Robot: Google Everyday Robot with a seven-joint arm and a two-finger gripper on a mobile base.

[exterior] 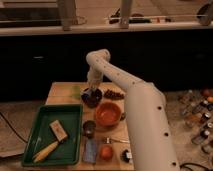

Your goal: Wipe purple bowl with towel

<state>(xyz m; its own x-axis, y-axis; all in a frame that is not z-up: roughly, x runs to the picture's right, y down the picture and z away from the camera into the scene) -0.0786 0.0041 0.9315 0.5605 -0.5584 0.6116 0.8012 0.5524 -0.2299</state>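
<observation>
Camera view: the gripper (92,86) hangs right over the purple bowl (92,98), which sits on the bench (60,92) at 11 o'clock from the orange bowl (108,114). Whether the gripper clasps anything, I cannot tell.

Gripper (91,90) at small bowl (92,102); big bowl (108,114) front-right; tray (73,126) left.

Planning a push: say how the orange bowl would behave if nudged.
The orange bowl looks rigid, wide and low: likely to slide, not tip. Its smooth inside may be slippery. The gripper sits over the purple bowl close by, so a push that way could bump it.
</observation>
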